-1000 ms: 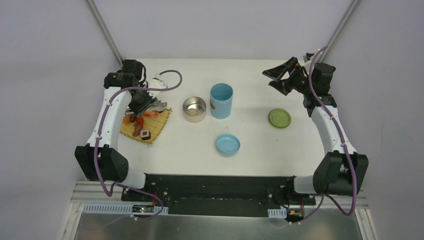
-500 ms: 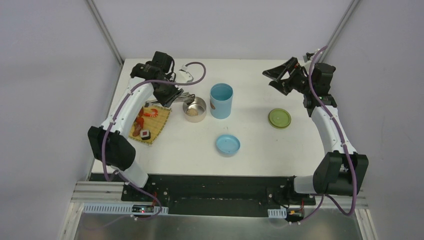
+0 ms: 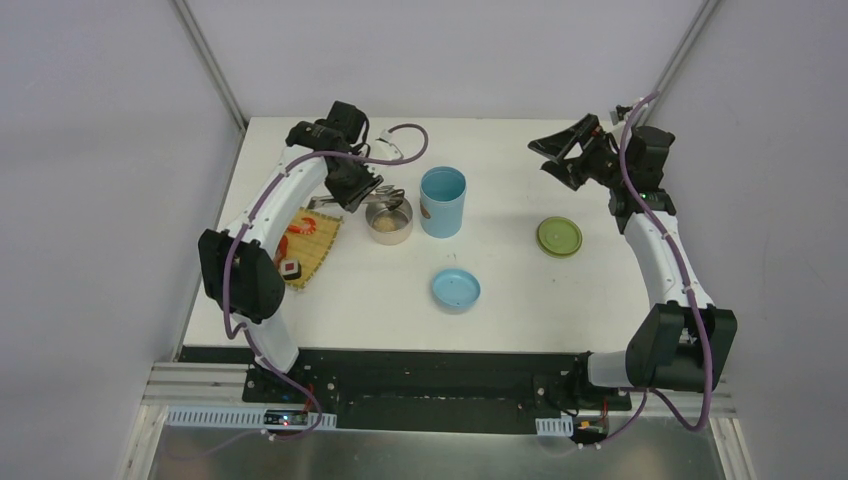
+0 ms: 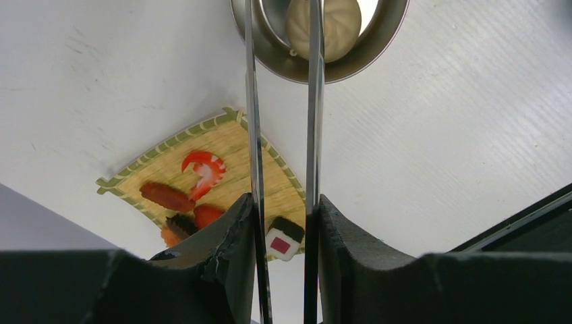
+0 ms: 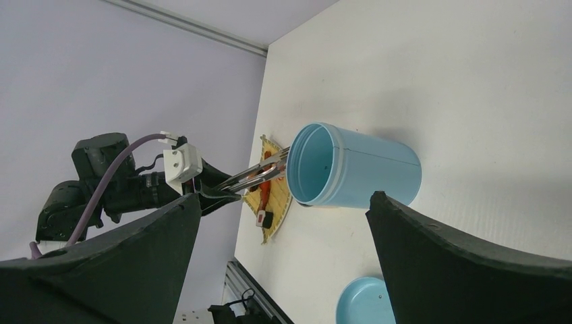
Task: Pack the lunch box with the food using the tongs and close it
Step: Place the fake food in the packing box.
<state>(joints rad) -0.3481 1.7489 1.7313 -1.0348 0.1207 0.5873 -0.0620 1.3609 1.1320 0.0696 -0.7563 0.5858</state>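
My left gripper [image 3: 352,186] [image 4: 283,200] is shut on the silver tongs [image 4: 251,128] [image 3: 386,196]. Their two thin arms reach out over the far rim of the short steel bowl [image 3: 390,219] [image 4: 297,66]. A pale round piece [image 4: 334,17] lies in that bowl; the tong tips run off the top of the left wrist view. The tall light-blue cylinder [image 3: 443,201] [image 5: 364,165] stands open beside the bowl. An orange-red shrimp [image 4: 204,170], a brown sausage [image 4: 165,196] and a white-and-dark sushi block [image 4: 283,239] lie on the yellow mat [image 3: 313,247]. My right gripper [image 3: 566,159] [image 5: 284,197] hangs open and holds nothing.
The blue lid [image 3: 456,289] [image 5: 364,301] lies upside down near the table's front middle. The olive-green lid [image 3: 559,236] lies to the right, below the right gripper. The left arm arches over the mat's left side. Grey walls close in the table's left and right edges.
The left arm has swung right from over the mat, carrying the tongs to the steel bowl. The right arm has not moved.
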